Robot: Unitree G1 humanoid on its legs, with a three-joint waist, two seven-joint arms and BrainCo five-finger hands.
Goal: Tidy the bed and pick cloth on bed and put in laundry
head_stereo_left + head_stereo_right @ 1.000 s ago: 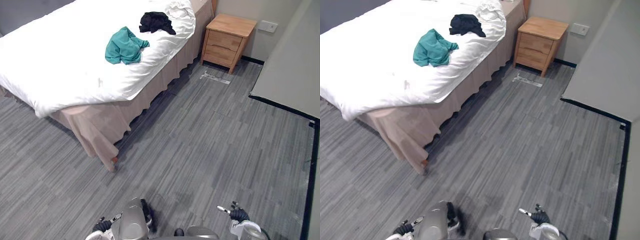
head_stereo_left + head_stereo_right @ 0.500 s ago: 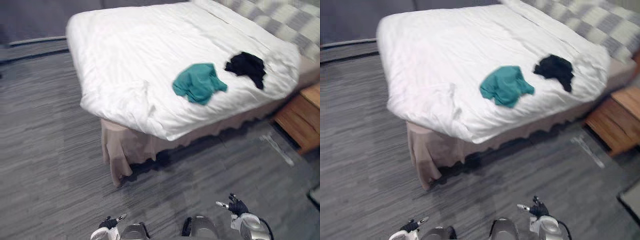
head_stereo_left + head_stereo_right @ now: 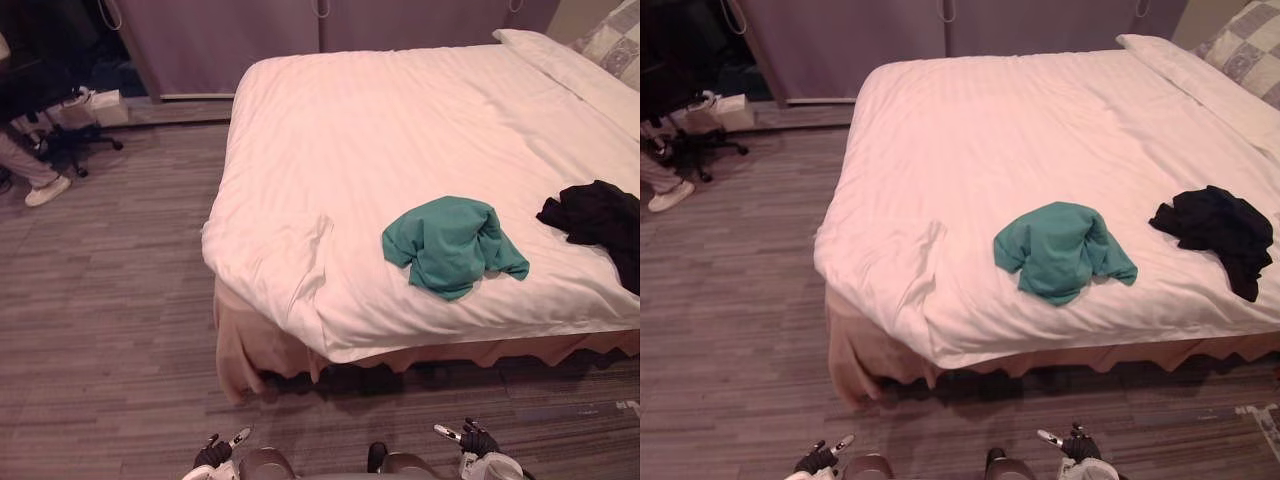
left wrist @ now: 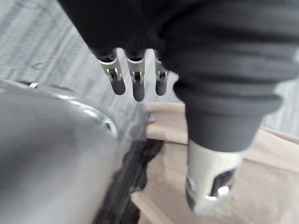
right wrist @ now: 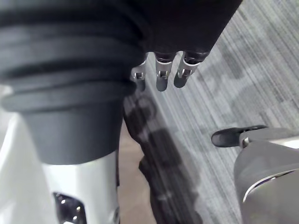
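- Bed (image 3: 400, 120) under a white duvet, seen from its long side, with a beige skirt (image 3: 250, 350) hanging below the duvet's edge.
- Crumpled on the bed lies the teal cloth (image 3: 450, 245), close to the long edge that faces the robot and about midway along it.
- On the bed too lies the black cloth (image 3: 598, 215), toward the head end from the teal cloth; the 2 cloths lie near each other but do not touch.
- At the head of the bed lies a white pillow (image 3: 570, 70), with a checkered cushion (image 3: 1245, 55) past it.
- Near the bed's closest foot corner the duvet is rucked into a ridge (image 3: 312, 255).
- Low over the floor (image 3: 100, 330), short of that foot corner, is the left robot hand (image 3: 212, 456); its fingers (image 4: 133, 81) hang straight and apart, holding nothing.
- Short of the bed's near edge, on the teal cloth's side, is the right robot hand (image 3: 478, 440); its fingers (image 5: 161, 77) are straight, spread and empty.
- Well off from the bed's foot end, a person's white shoe (image 3: 45, 190) rests on the floor beside a chair base (image 3: 85, 140).
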